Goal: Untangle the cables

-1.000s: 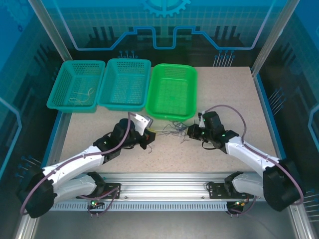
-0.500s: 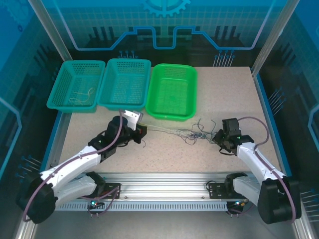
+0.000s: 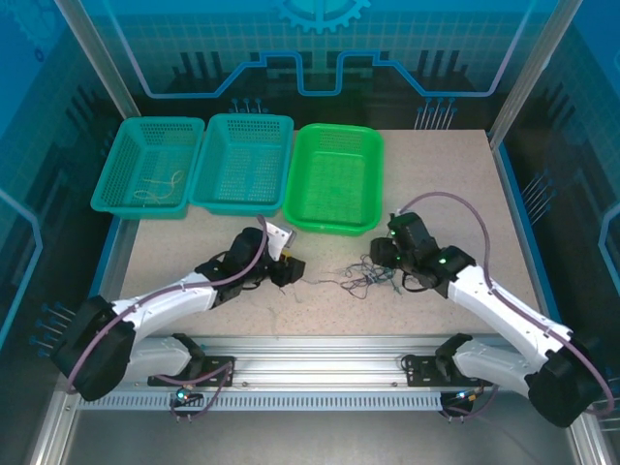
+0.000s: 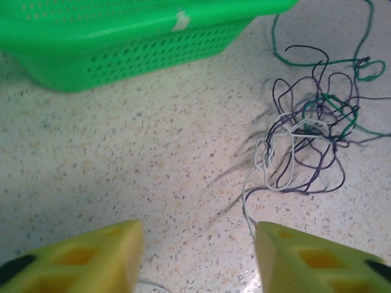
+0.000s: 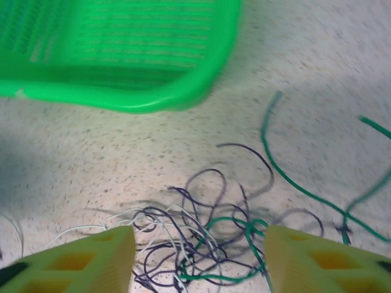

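Right wrist: cables (image 5: 195, 235) before end effector (image 5: 197, 259)

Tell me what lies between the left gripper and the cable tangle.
In the left wrist view, mostly bare speckled tabletop; one white strand trails from the cable tangle back toward the open left gripper.

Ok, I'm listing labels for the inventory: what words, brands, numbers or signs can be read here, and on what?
None can be read.
The back panel carries a gear shape and line patterns, no letters.
The green basket has a small white patch on its rim, without legible print.
The cables show no markings.
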You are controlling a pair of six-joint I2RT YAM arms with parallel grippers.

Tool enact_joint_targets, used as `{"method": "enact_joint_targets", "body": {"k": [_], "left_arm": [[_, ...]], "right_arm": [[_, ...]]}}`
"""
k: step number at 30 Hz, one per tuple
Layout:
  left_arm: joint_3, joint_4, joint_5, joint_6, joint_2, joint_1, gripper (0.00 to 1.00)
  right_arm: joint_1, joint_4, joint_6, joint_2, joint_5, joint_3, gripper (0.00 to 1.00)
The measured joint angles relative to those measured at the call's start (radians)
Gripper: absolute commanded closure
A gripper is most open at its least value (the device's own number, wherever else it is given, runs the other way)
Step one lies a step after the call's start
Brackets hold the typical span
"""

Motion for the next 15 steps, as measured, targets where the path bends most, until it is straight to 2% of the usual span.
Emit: {"method": "enact_joint_targets", "body": {"k": [4, 7, 9, 11, 15], "left_arm": [[0.070, -0.015, 0.024, 0.093, -0.006, -0.034, 0.36], [0.160, -0.028, 0.049, 0.129, 0.044, -0.054, 0.32], [0.205, -0.035, 0.057, 0.141, 0.087, -0.068, 0.30], [0.233, -0.052, 0.061, 0.148, 0.129, -0.084, 0.29], [0.278, -0.124, 0.076, 0.148, 0.233, -0.096, 0.29]], "right_arm": [[0.076, 0.010, 0.004, 0.162, 0.014, 0.050, 0.29], [0.096, 0.012, 0.045, 0.279, 0.013, 0.050, 0.20], [0.097, 0.014, 0.068, 0.333, 0.016, 0.043, 0.20], [0.095, 0.013, 0.076, 0.378, 0.016, 0.036, 0.27], [0.093, 0.018, 0.073, 0.452, -0.001, 0.035, 0.50]]}}
